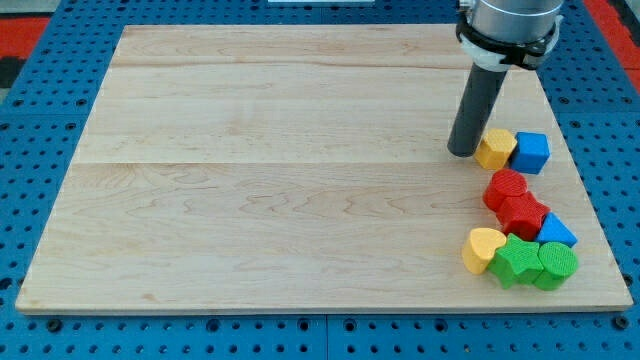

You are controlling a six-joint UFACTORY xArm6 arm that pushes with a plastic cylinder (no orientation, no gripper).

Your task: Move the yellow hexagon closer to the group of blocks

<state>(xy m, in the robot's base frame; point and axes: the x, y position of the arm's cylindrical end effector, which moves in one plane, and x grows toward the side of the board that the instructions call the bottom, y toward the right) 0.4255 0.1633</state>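
My tip (pixel 462 153) touches the yellow hexagon (pixel 494 148), with the blue cube (pixel 531 152) beyond. Below them, the red blocks (pixel 515 203) are part of the group. The table (pixel 270 190) lies open leftward.

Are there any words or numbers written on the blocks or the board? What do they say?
None: no words, numbers or signs can be read anywhere.
The wooden board is plain.
The yellow hexagon, blue cube, red blocks, yellow heart and green blocks carry no marks.
My tip, just left of the yellow hexagon, is plain dark.
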